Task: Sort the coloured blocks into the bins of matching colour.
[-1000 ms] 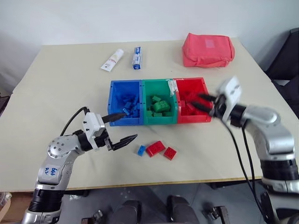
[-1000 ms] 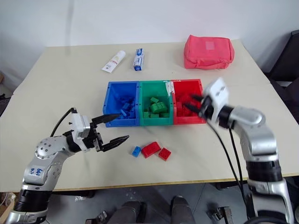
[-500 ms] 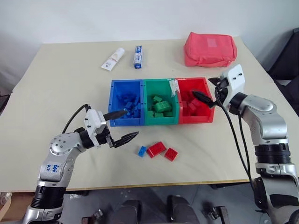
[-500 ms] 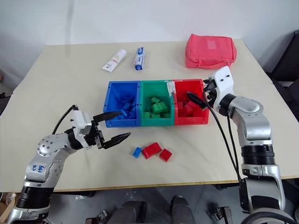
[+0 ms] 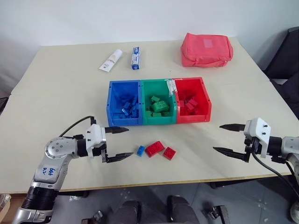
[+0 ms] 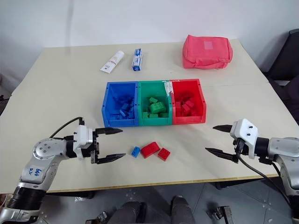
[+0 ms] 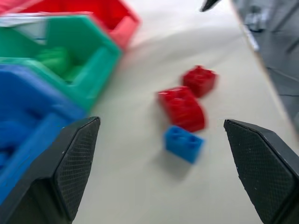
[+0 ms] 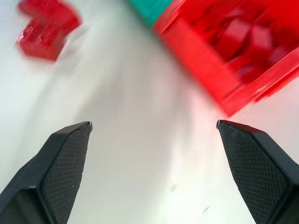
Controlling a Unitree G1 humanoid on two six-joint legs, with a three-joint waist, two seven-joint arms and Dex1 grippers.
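Left claw [image 5: 117, 143] spread wide, empty, just beside blue block [image 5: 141, 150] on worktop [image 5: 60, 93]; right claw [image 5: 230, 138] equally spread, empty. Best: straddle the block squarely, clear of neighbouring red blocks [image 5: 154, 148], then lift toward blue bin [image 5: 112, 102].

The silver left arm's black two-fingered left gripper [image 5: 115, 143] hangs low and roughly level with its jaws spread wide and empty, while the silver right arm's black two-fingered right gripper [image 5: 229, 138] points inward, likewise agape and empty.
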